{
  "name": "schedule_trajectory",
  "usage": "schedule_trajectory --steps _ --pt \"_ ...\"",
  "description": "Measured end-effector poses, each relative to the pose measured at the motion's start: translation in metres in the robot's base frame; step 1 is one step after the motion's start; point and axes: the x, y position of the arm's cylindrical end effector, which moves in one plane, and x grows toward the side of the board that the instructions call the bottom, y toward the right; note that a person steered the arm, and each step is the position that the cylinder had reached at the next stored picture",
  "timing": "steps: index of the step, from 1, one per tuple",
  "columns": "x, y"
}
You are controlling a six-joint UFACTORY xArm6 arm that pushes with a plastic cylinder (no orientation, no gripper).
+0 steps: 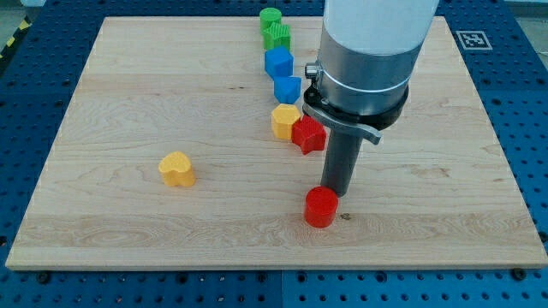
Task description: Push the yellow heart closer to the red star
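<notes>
The yellow heart (177,169) lies on the wooden board at the view's left of centre. The red star (307,134) lies well to its right, touching a yellow hexagon-like block (285,121). My tip (340,192) rests on the board just behind and right of a red cylinder (321,207), below and right of the red star. The tip is far from the yellow heart.
A column of blocks runs up from the yellow hexagon: a small blue block (287,88), a larger blue block (278,62), a green block (277,36) and a green cylinder (271,17). The wooden board (128,94) lies on a blue perforated table.
</notes>
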Motion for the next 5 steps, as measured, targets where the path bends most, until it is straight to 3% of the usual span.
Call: schedule_trajectory --steps 1,2,5 --pt "-0.001 -0.001" --pt "-0.027 -0.043" --pt "-0.073 -0.269"
